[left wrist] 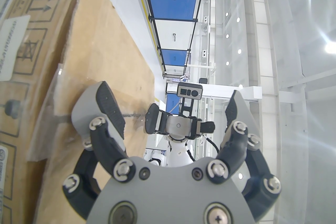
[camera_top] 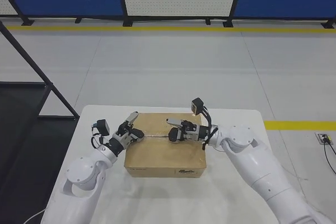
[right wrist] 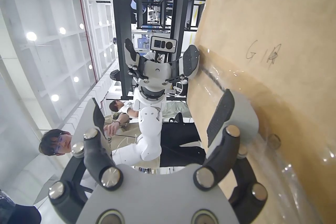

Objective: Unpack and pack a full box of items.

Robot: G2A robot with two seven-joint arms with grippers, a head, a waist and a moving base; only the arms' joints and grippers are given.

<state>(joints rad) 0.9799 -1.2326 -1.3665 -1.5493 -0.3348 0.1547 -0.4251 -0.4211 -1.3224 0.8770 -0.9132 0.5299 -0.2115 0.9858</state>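
Item 1: white table (camera_top: 157, 196), carrying the load. Item 2: cardboard box (camera_top: 165, 159), sitting at table ctr toward the far edge, flaps lying shut, top facing up; I'm logging it as closed & taped. Item 3: R gripper (camera_top: 172, 129), hanging over the R half of the box top, jaws standing wide apart w/ nothing between them, one finger (right wrist: 223, 114) lying against the lid just beside the seam. Item 4: L gripper (camera_top: 135, 125), hanging at the L end of the top, facing the R gripper across the lid, jaws likewise spreading wide & gripping nothing, one pad (left wrist: 110, 104) lying on the cardboard at the seam's end. Item 5: clear tape strip (right wrist: 218, 78), running along the ctr seam between the two grippers, wrinkling in places. Item 6: handwritten mark (right wrist: 263, 54), sitting on the lid near the seam.
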